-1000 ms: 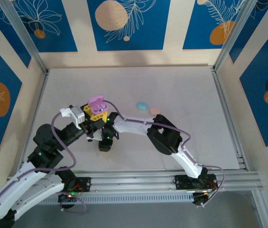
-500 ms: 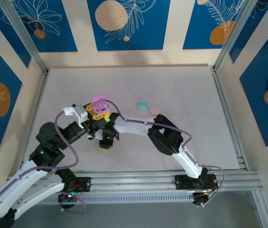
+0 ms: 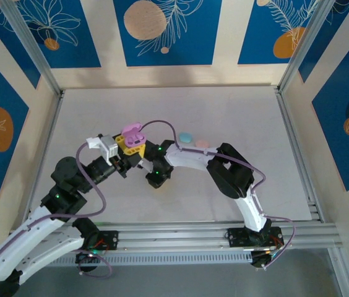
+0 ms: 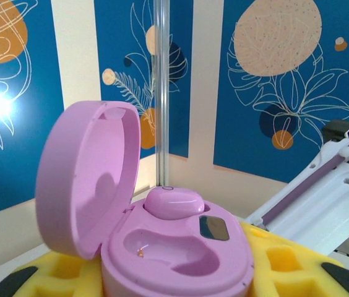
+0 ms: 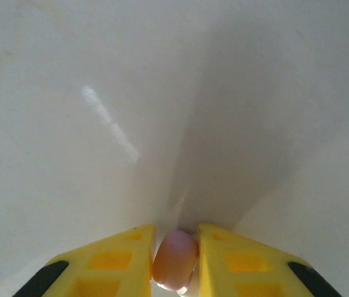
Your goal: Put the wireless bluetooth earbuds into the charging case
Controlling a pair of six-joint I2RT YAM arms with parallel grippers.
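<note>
My left gripper [image 4: 174, 281] is shut on the base of a lilac-pink charging case [image 4: 224, 266] and holds it upright with its lid [image 4: 88, 173] open. One lilac-pink earbud [image 4: 174, 202] sits in the far slot, and the near slot [image 4: 168, 250] is empty. In the top view the case [image 3: 131, 133] is left of centre, above the table. Just right of it and lower, my right gripper [image 3: 156, 179] points down at the table. Its yellow fingers [image 5: 122, 260] are shut on a second lilac-pink earbud [image 5: 176, 260] just above the white surface.
A light blue case [image 3: 185, 137] and a peach case [image 3: 202, 143] lie closed on the white table [image 3: 236, 111], right of the held case. Patterned walls and metal posts enclose the table on three sides.
My right gripper has shut on the earbud and shifted right across the table. The left arm has carried the open case a little to the right.
</note>
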